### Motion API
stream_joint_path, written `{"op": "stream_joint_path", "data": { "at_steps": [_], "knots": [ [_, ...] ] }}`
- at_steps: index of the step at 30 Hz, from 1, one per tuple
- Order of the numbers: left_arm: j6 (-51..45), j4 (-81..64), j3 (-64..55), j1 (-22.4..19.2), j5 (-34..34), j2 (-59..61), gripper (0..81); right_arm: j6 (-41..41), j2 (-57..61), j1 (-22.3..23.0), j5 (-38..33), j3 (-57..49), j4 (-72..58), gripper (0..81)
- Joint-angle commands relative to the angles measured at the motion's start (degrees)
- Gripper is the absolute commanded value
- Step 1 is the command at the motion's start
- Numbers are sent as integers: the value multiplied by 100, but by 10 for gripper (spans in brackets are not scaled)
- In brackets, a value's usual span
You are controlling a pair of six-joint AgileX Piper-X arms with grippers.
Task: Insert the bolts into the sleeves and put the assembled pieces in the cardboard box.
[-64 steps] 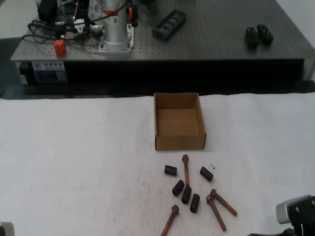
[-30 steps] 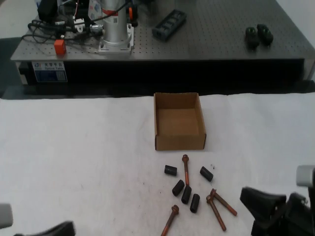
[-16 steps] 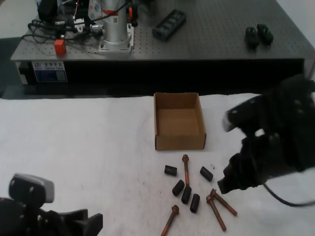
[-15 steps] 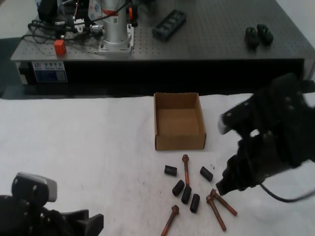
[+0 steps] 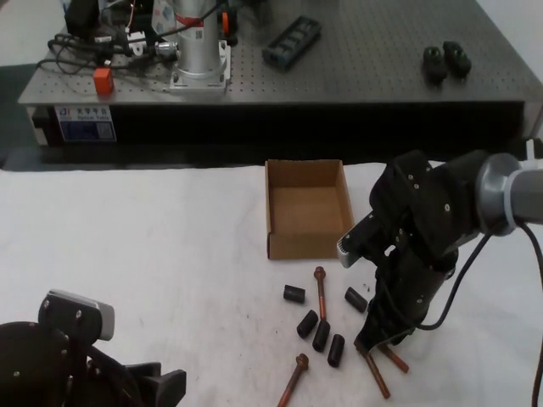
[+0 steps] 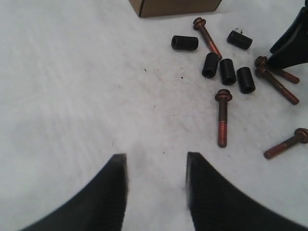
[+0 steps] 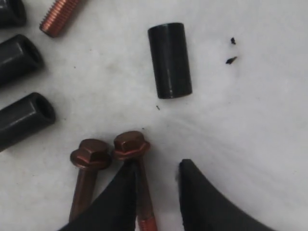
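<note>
Several black sleeves point(image 5: 321, 336) and copper bolts point(image 5: 321, 292) lie scattered on the white cloth in front of the open cardboard box point(image 5: 310, 210). My right gripper point(image 7: 156, 168) is low over two bolts lying side by side point(image 7: 90, 154). It is open, and the shank of one bolt point(image 7: 131, 143) runs between its fingers, close against one finger. A lone sleeve point(image 7: 169, 60) lies just beyond the fingertips. My left gripper point(image 6: 156, 158) stands open over bare cloth, well short of the nearest bolt point(image 6: 223, 118) and the sleeves point(image 6: 227, 71).
Behind the cloth is a dark perforated bench point(image 5: 356, 59) carrying a metal post point(image 5: 199, 51), cables and small parts. The right arm point(image 5: 424, 229) stands just right of the box. Bare cloth stretches to the left. A right gripper finger point(image 6: 291, 41) shows in the left wrist view.
The right arm has swung in from the right edge and come down over the paired bolts. The left arm has risen into view at the lower left.
</note>
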Motion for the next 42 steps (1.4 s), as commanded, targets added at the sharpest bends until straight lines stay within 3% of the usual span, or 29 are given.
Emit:
{"op": "stream_joint_path", "data": {
  "at_steps": [1,12,19,21,23,25,34,42],
  "knots": [
    [43,-66,-71,-24,21,16,293,-106,162,-14,-6,2,21,228],
    [43,-66,-71,-24,142,16,293,-112,195,-1,-525,13,283,228],
    [43,-66,-71,-24,189,16,293,-112,195,-1,-262,13,51,223],
    [103,-66,-83,-24,449,16,293,-112,195,-1,-262,13,21,169],
    [197,-66,-151,-24,622,118,293,-112,195,-1,-206,13,24,46],
    [236,-32,-306,-24,662,329,293,-87,195,-25,-92,13,24,34],
    [1043,491,-2345,-24,876,2704,293,593,-1111,-415,-577,157,243,34],
    [2254,2493,-5479,-24,878,5439,293,949,-3149,-760,-828,1016,704,34]
  ]
}}
